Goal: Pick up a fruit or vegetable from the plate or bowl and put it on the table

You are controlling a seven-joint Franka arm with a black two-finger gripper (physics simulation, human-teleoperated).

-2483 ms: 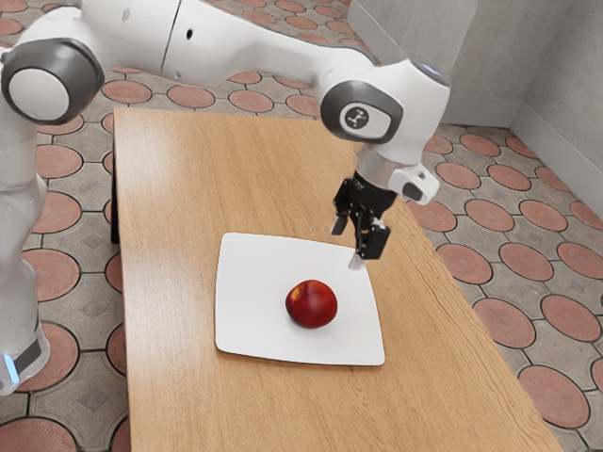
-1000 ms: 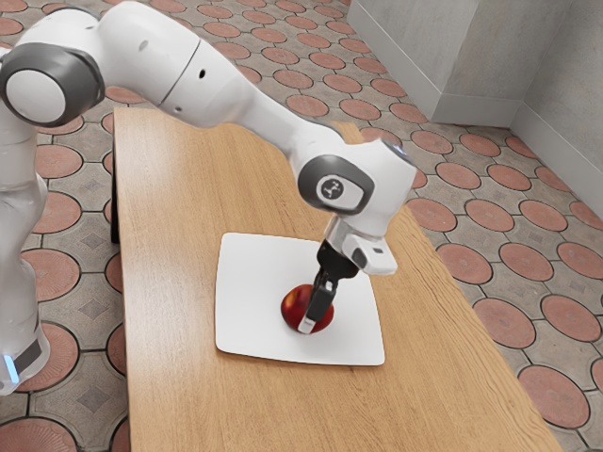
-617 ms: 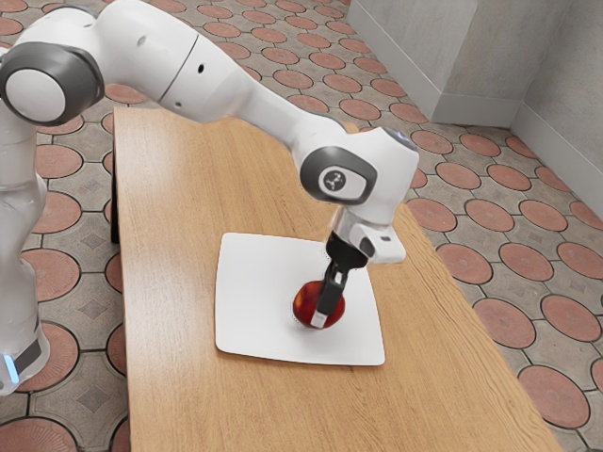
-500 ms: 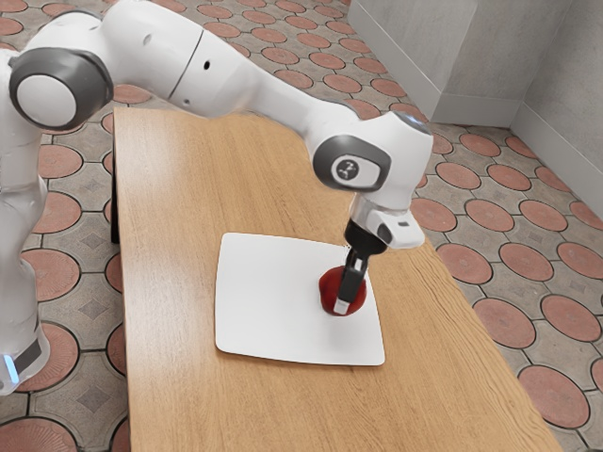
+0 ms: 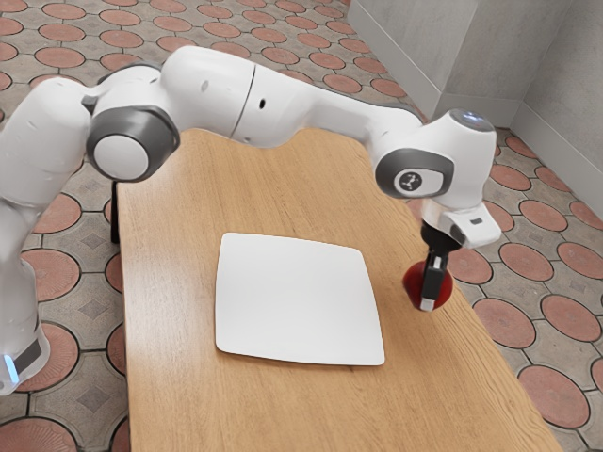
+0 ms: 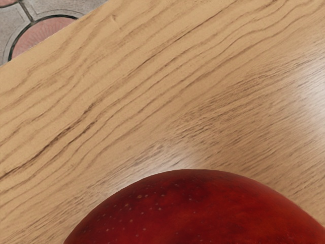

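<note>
Clamped with the black two-finger gripper [image 5: 430, 298] on a round, glossy, dark-red fruit [image 5: 413, 285]. Can see one dark finger with a pale tip against the near side of the skin; cannot see the opposite finger, behind the fruit. Pointing down, slightly tilted. In the exterior view, holding the fruit clear of the squarish white plate [image 5: 300, 301], at about 3 o'clock from the plate's middle, near the long edge of the light-brown wooden table [image 5: 188, 386]. Cannot judge any gap between the fruit's underside and the wood. Reaching in from roughly 10 o'clock with the jointed white-and-grey arm [image 5: 212, 89]. In the wrist view, can make out red skin with small pale specks just under the hand, with streaked wood grain beyond it. Can also see, past the table's edge, a patch of grey floor with round pinkish tiles [image 6: 43, 36].
</note>
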